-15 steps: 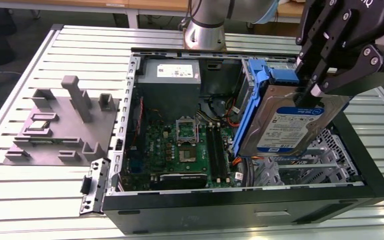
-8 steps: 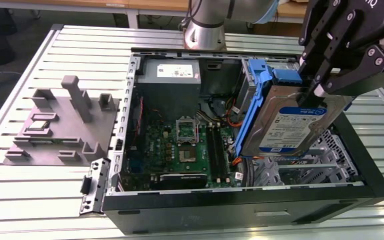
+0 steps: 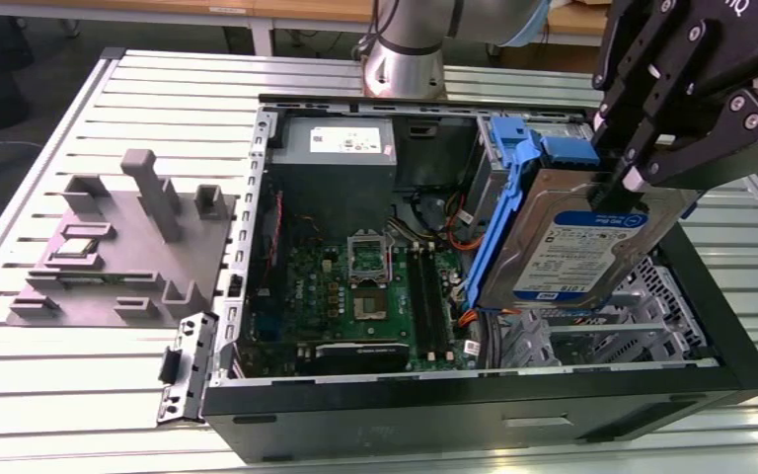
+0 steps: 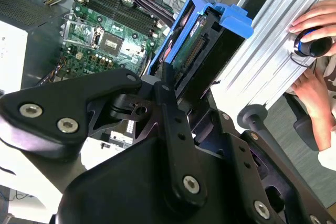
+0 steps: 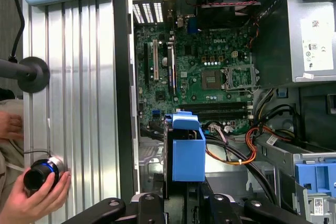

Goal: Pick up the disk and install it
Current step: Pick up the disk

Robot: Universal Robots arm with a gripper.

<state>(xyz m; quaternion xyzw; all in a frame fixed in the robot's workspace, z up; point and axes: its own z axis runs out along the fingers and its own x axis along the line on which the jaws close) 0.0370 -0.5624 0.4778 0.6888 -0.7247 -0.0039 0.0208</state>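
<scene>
Exterior view, starting at its left: a grey plastic fixture block with upright posts (image 3: 122,247) sits on the slatted aluminium table (image 3: 37,395), just beside the open black computer case (image 3: 485,405). The case lies on its side with the panel off. Inside it, toward the exterior view's left, is a grey metal power-supply box with a white sticker (image 3: 333,148), with the green motherboard (image 3: 352,286) below it in the picture. The silver robot arm base (image 3: 399,59) stands behind the case.

Toward the exterior view's right, the flat rectangular silver-metal disk with blue-and-white label and blue plastic rails (image 3: 590,247) is held on edge and tilted, label facing the camera, over the case's drive-cage corner. Cannot tell if its lower end touches the cage. The black gripper (image 3: 623,173) has its fingers closed on the disk's upper part. The second wrist view shows one finger (image 4: 168,93) pressed flat against the disk (image 4: 199,51).

In the first wrist view the disk (image 5: 188,150) hangs over the case interior. A person's hand (image 5: 31,200) holds a black cylindrical knob with a blue ring (image 5: 42,174) on the table beside the case.
</scene>
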